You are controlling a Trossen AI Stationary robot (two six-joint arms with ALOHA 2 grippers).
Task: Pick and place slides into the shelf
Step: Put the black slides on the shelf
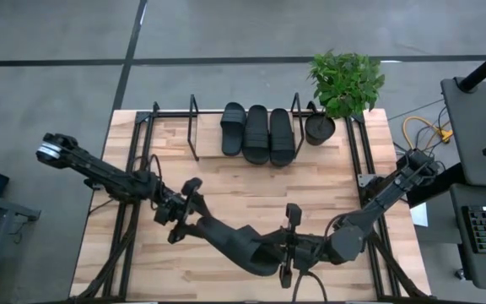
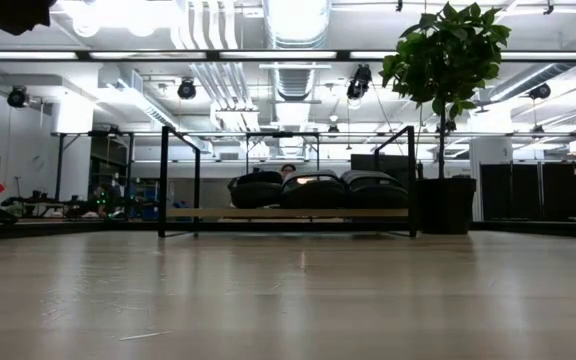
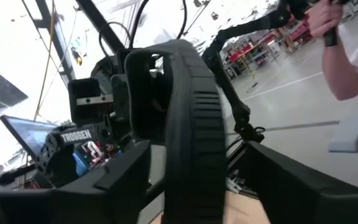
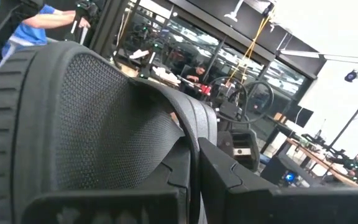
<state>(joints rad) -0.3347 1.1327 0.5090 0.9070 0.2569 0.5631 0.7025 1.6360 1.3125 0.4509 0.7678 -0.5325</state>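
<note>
Three slides (image 1: 257,133) parked side by side on the shelf (image 1: 207,139), toes toward the far edge of the bench (image 1: 251,181), filling the middle and right of the board; open board only at the left end, between the leftmost slide and the left wire upright. Plant pot (image 1: 319,128) just beside the right upright, crowding that side. From the low view, same row sitting on the thin board, wire frame rising at both ends.

Fourth slide (image 1: 234,245) off the shelf, held lifted over the near middle of the bench, lying slantwise from near left of centre toward the near edge. Left end effector (image 1: 186,209) open around its left end, sole edge-on between the fingers in the left wrist view (image 3: 191,124). Right end effector (image 1: 291,245) clamped on its right end, mesh strap filling the right wrist view (image 4: 92,124).

Wide bare wood between the held slide and the shelf. Beyond the bench, part of a person (image 3: 347,43).
</note>
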